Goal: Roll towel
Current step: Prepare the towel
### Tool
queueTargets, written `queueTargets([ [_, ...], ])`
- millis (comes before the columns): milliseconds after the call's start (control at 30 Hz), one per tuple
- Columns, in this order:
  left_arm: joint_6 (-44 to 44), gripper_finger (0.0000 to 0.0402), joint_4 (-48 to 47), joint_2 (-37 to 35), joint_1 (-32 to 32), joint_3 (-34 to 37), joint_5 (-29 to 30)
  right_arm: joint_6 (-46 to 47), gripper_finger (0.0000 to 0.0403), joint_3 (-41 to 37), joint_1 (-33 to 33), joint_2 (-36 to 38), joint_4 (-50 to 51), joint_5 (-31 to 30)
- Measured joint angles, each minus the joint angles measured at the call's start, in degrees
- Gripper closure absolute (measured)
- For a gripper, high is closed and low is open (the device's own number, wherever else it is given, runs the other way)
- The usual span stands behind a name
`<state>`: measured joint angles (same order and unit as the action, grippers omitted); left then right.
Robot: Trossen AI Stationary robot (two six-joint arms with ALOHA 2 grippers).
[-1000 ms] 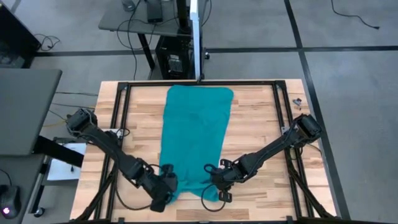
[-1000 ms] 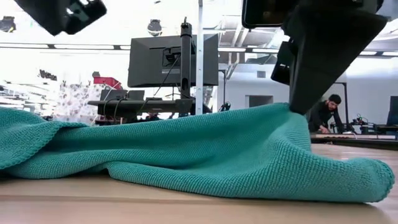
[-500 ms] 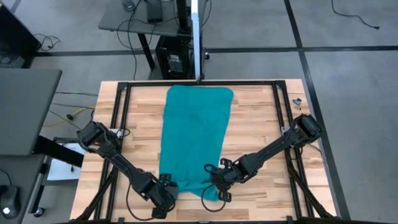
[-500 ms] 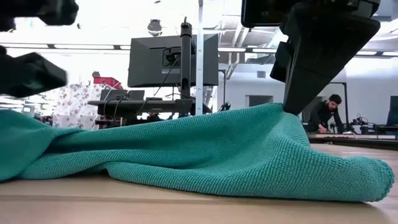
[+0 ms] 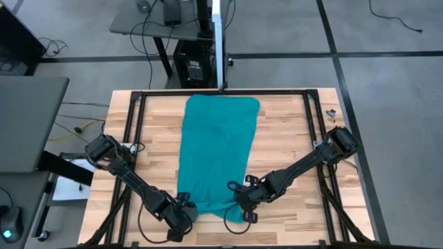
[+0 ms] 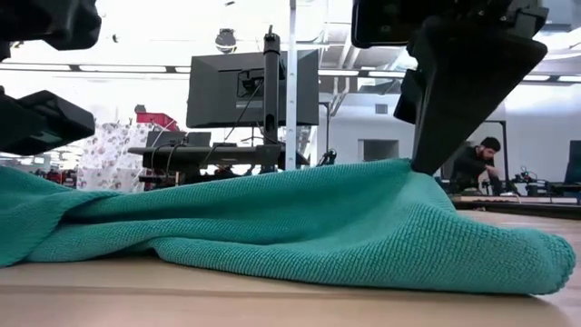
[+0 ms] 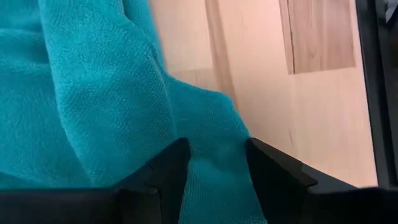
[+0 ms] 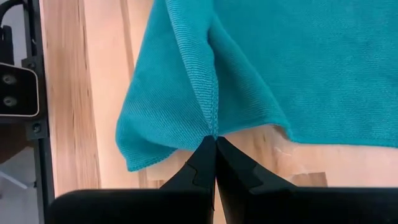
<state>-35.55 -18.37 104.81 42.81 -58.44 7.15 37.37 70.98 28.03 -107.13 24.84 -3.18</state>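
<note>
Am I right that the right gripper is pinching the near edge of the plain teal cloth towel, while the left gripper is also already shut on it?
Not quite. The right gripper is indeed shut on the plain teal cloth towel, but the left gripper is open: the left wrist view shows its fingers apart with cloth lying between them.

There is one teal towel [image 5: 216, 149] on one wooden desk [image 5: 284, 131], two dark arms with one left gripper [image 5: 181, 216] and one right gripper [image 5: 239, 202], one monitor [image 6: 245, 86] in the room behind, and one person [image 6: 474, 163] there.
</note>
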Motion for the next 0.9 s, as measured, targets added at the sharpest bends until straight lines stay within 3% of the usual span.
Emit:
queueTargets([
  [133,0.8,0.0278,-0.7,0.0,0.1,0.2,0.1,0.1,0.0403,0.0,0.1,0.0,0.0,0.0],
  [300,0.6,0.0386,-5.0,0.0,0.0,-2.0,-1.7,0.2,0.0403,0.0,0.1,0.0,0.4,0.0],
  [633,4.4,0.0399,-16.8,-7.8,2.6,-9.1,-2.7,0.1,0.0403,4.8,2.2,0.0,5.7,0.1],
  [900,1.7,0.0398,-17.5,-12.3,5.1,-9.8,-4.3,0.8,0.0403,7.1,5.6,0.0,5.6,0.1],
])
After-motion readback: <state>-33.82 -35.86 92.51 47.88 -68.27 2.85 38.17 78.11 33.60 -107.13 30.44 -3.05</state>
